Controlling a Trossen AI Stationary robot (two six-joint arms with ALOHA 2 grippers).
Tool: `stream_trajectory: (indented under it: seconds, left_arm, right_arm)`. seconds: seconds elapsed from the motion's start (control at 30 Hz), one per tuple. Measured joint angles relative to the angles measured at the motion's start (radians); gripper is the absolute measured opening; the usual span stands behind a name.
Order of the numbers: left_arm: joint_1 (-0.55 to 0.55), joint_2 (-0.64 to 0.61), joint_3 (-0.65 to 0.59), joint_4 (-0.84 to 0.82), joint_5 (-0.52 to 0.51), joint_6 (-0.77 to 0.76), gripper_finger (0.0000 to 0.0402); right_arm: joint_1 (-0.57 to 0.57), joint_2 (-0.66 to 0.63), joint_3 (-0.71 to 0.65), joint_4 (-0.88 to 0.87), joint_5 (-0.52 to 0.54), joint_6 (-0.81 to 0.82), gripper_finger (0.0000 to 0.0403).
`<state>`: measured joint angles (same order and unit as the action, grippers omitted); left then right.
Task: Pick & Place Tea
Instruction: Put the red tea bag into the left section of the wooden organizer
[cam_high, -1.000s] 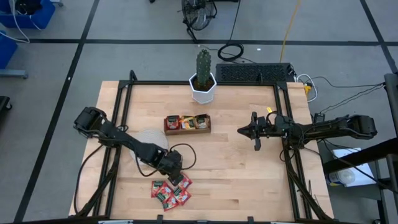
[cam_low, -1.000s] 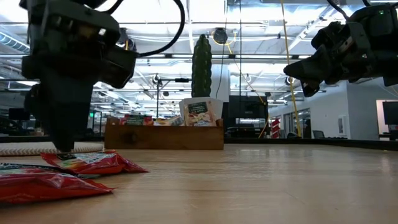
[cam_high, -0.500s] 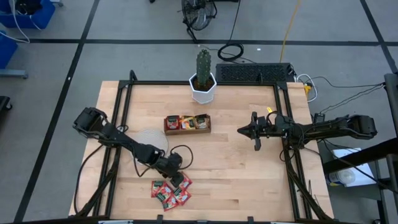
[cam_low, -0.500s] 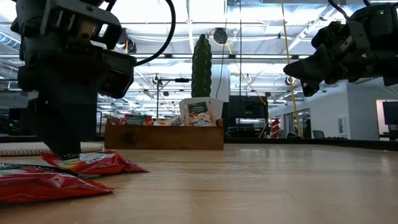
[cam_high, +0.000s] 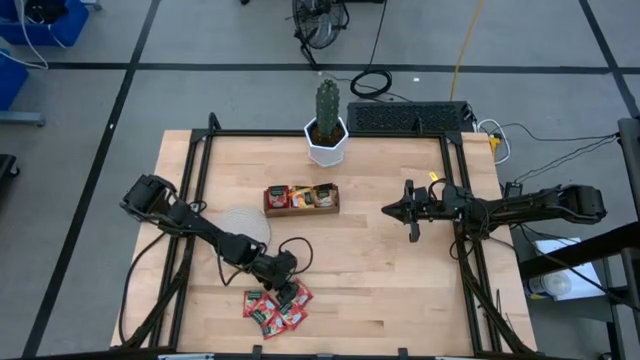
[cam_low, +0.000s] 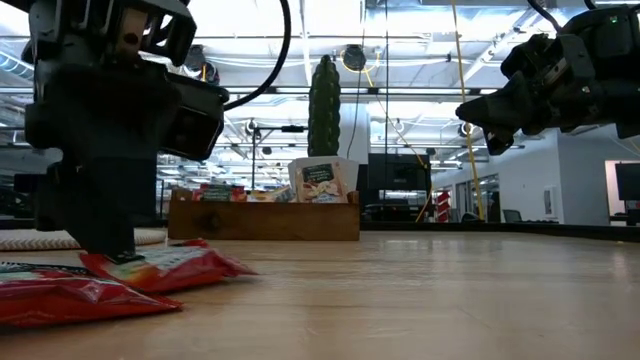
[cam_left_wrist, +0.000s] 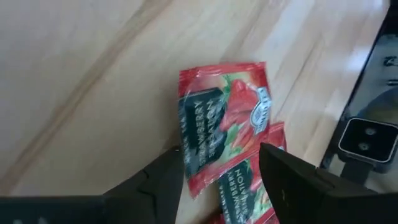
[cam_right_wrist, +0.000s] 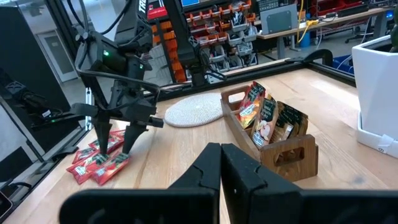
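1. Since the earlier frames the left claw (cam_high: 289, 293) is observed to have been brought lower and slightly nearer the worktop's front edge; in the low view the red sachet (cam_low: 165, 266) beneath it is seen shifted and lifted at one edge.
2. The left claw is found spread, one finger (cam_left_wrist: 163, 180) on each side of the near corner of the red sachet (cam_left_wrist: 221, 135); nothing is yet gripped. In the low view its tip appears to be touching the packet.
3. The sachet is judged light, thin and limp, with a glossy foil skin likely to be slippery. It is expected to slide on the wood rather than rise if only pressed. A pinch across one free edge or corner is judged best, kept clear of the overlapping packet beside it.
4. On the sachet, white lettering on a dark green panel is read as "STRAWBERRY"; the second line and the round emblem cannot be read.
5. The remaining red sachets (cam_high: 266, 308) are noted in a loose overlapping cluster near the front edge of the worktop (cam_high: 380, 280), just beside the claw.
6. Further back, the wooden tray (cam_high: 301, 199) is noted holding upright packets, with the woven disc (cam_high: 240, 222) beside it and the potted cactus (cam_high: 327, 122) behind.
7. The right claw (cam_high: 410, 212) is held aloft over the right side, fingers together, carrying nothing.
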<state>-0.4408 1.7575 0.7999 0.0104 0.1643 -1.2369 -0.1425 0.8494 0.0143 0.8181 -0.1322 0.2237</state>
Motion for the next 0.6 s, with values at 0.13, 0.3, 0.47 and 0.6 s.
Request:
stream_trajectory:
  seconds: [0.13, 0.3, 0.47, 0.6]
  left_arm:
    - [0.000, 0.006, -0.001, -0.002, 0.000, 0.026, 0.0168]
    - [0.004, 0.010, -0.003, -0.001, -0.011, 0.070, 0.0049]
    - [0.006, 0.010, -0.004, -0.011, -0.039, 0.120, 0.0007]
    - [0.024, -0.006, 0.012, -0.040, -0.030, 0.162, 0.0003]
  right_arm:
    - [0.000, 0.000, 0.000, 0.000, 0.000, 0.000, 0.0000]
    - [0.000, 0.000, 0.000, 0.000, 0.000, 0.000, 0.0000]
    - [0.000, 0.000, 0.000, 0.000, 0.000, 0.000, 0.0000]
    - [0.000, 0.000, 0.000, 0.000, 0.000, 0.000, 0.0000]
